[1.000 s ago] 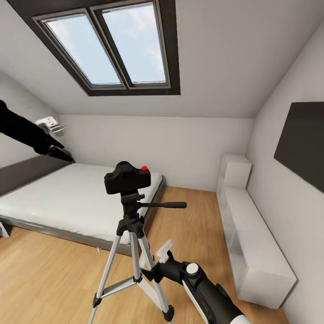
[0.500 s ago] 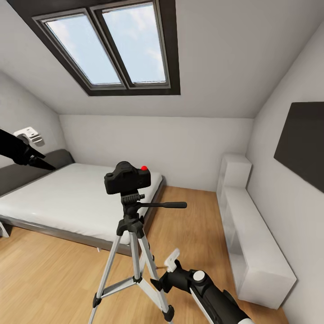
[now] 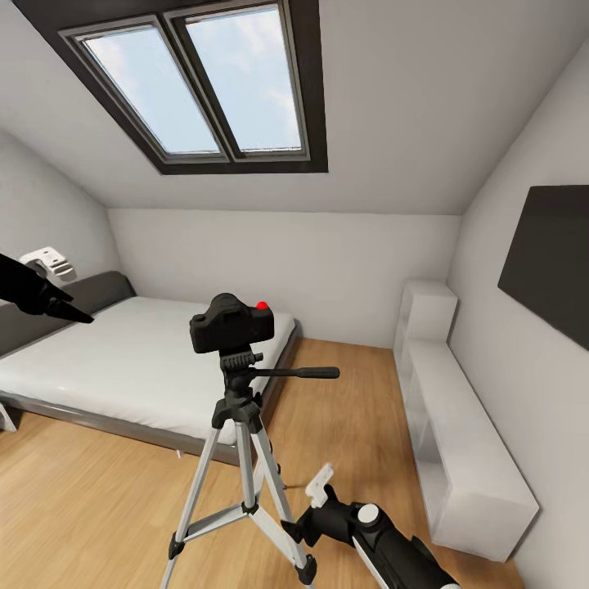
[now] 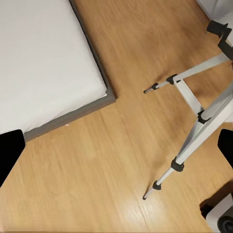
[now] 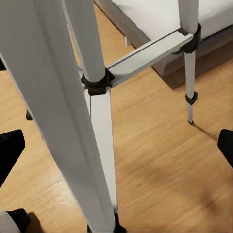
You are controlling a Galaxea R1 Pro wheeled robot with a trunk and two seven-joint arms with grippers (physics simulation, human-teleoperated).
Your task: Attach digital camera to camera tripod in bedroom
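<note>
Both arms have drawn back: left tool [image 3: 69, 312] now nearer the frame edge over the bed [image 3: 123, 360], right tool [image 3: 315, 507] lower beside a tripod [image 3: 241, 458] leg. Camera [image 3: 232, 325] sits atop the tripod (handle horizontal). Both tools gape apart, empty.

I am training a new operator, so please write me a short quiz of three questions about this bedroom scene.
1. True or false: the digital camera sits on top of the camera tripod.
2. What lies directly behind the tripod: A) bed, B) door, C) desk?
3. Fill in: the button on the camera is coloured ____.

Key: 1 true; 2 A; 3 red.
</note>
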